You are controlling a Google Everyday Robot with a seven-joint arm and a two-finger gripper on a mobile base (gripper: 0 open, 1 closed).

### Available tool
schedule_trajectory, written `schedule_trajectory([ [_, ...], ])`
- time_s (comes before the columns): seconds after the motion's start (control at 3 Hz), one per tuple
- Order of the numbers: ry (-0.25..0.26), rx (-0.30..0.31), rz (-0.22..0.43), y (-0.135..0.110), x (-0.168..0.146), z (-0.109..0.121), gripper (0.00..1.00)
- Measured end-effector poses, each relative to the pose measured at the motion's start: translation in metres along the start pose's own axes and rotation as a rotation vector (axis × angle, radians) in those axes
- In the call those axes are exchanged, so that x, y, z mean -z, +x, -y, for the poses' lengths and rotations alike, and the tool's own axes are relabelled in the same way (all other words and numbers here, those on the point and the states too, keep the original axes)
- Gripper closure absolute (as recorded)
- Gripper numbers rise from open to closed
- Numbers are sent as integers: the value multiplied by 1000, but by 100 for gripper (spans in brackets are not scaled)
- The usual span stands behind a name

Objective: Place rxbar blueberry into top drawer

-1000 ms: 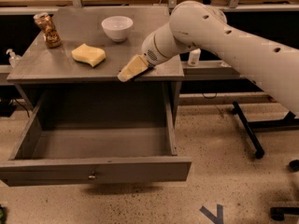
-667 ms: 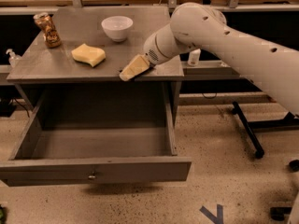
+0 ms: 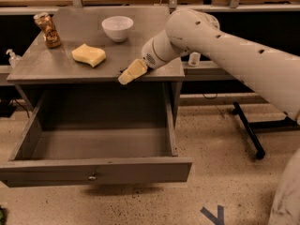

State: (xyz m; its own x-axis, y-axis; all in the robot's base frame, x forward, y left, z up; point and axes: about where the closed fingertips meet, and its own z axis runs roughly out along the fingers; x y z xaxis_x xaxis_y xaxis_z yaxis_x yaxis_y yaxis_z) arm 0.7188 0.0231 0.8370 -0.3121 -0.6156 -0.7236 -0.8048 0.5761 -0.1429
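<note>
Hanging at frame centre over the table [image 3: 47, 65] front edge, the gripper [image 3: 132, 72] pointed down-left, long axis diagonal. Grip state: couldn't tell. The rxbar blueberry wasn't visible on the table or in the top drawer [image 3: 117, 170]. The drawer stood pulled out, its cavity just below and left of the gripper. My read: a short descent was needed.

On the counter [image 3: 42, 67]: 1 white bowl [image 3: 117, 28], 1 yellow sponge [image 3: 88, 55], 1 brown can [image 3: 48, 30]. Below, 1 top drawer [image 3: 93, 170], open. 1 claw [image 3: 132, 72] hangs over the counter's front edge.
</note>
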Motion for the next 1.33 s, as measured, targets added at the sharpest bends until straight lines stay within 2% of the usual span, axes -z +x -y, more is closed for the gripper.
schedule_trajectory([
  [0.67,-15,-23,-48,10,-19,-4,0],
  [1.33,-17,-36,-81,15,-26,-5,1],
])
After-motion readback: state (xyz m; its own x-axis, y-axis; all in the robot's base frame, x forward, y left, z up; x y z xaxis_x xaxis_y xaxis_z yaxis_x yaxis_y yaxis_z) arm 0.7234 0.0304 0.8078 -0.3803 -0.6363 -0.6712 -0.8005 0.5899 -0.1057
